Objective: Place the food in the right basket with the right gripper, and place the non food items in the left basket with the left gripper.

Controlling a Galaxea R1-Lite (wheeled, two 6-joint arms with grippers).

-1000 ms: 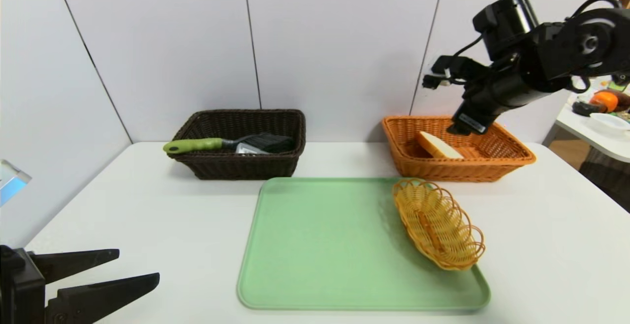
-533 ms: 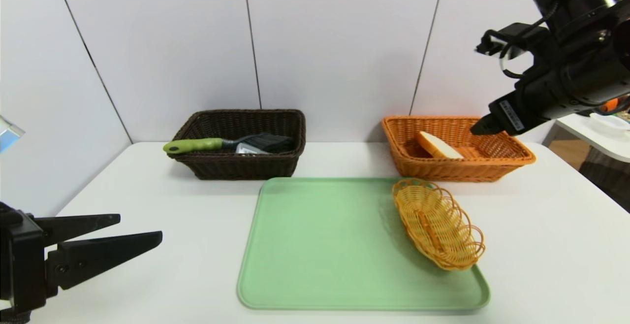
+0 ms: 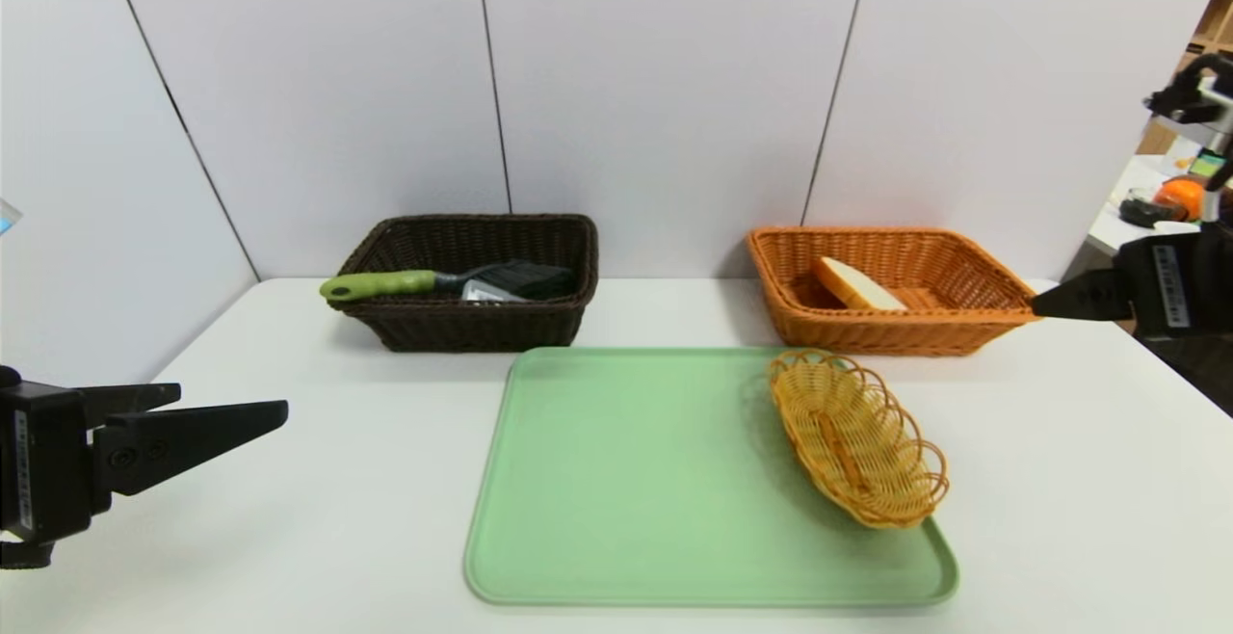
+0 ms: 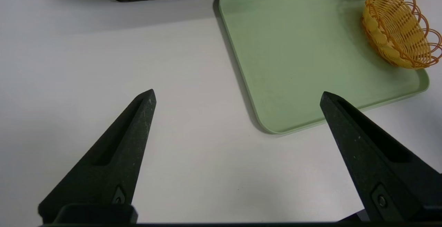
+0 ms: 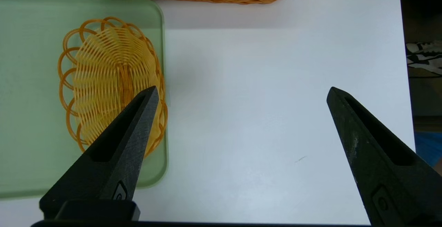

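A slice of white bread (image 3: 857,285) lies inside the orange wicker right basket (image 3: 963,326) at the back right. In the dark brown left basket (image 3: 472,326) at the back rest the green-handled brush (image 3: 380,283) and the grey case (image 3: 485,292). My right gripper (image 5: 242,89) hovers open and empty over bare table, just right of the tray and in front of the orange basket. At the table's front left my left gripper (image 4: 237,93) is also open, with nothing between its fingers.
A green tray (image 3: 655,480) fills the table's middle front. A small yellow oval wicker dish (image 3: 855,436) sits on the tray's right side. A side table with an orange object (image 3: 1183,196) stands beyond the right edge. A panelled wall backs the baskets.
The right arm has lifted away from above the orange basket and swung out to the right edge, leaving the bread inside. The left gripper has risen a little.
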